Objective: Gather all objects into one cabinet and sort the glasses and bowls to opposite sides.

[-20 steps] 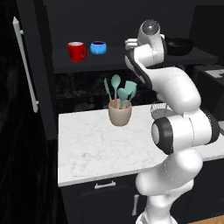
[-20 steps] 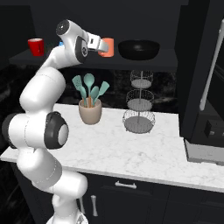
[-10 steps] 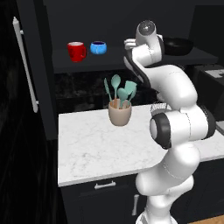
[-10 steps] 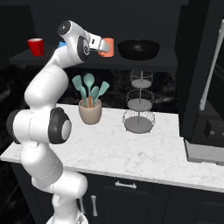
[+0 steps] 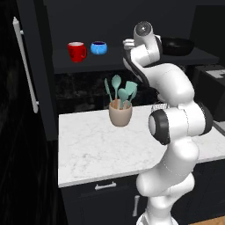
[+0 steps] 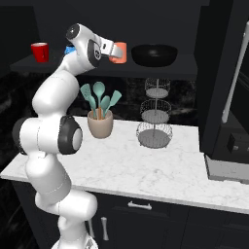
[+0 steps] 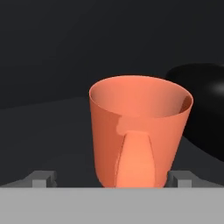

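Observation:
The orange mug (image 7: 139, 133) stands upright on the cabinet's dark shelf (image 6: 185, 69), handle side toward the camera. My gripper (image 7: 111, 179) is open, one fingertip (image 7: 42, 178) on each side of the mug's base and apart from it. From the right base view, the gripper (image 6: 113, 50) sits level with the orange mug (image 6: 119, 52). The wide black bowl (image 6: 154, 54) rests just right of the mug. At the shelf's left end stand the red mug (image 5: 77, 51) and the small blue bowl (image 5: 99, 47), side by side.
A beige crock with teal spatulas (image 5: 120, 110) and a wire tiered basket (image 6: 155, 114) stand on the white marble counter (image 5: 88, 145) below the shelf. Open cabinet doors with long white handles (image 5: 25, 66) flank the shelf.
The hand and wrist have shifted slightly, closing in on the orange mug. The jaws stay open, and the mugs and bowls have not moved.

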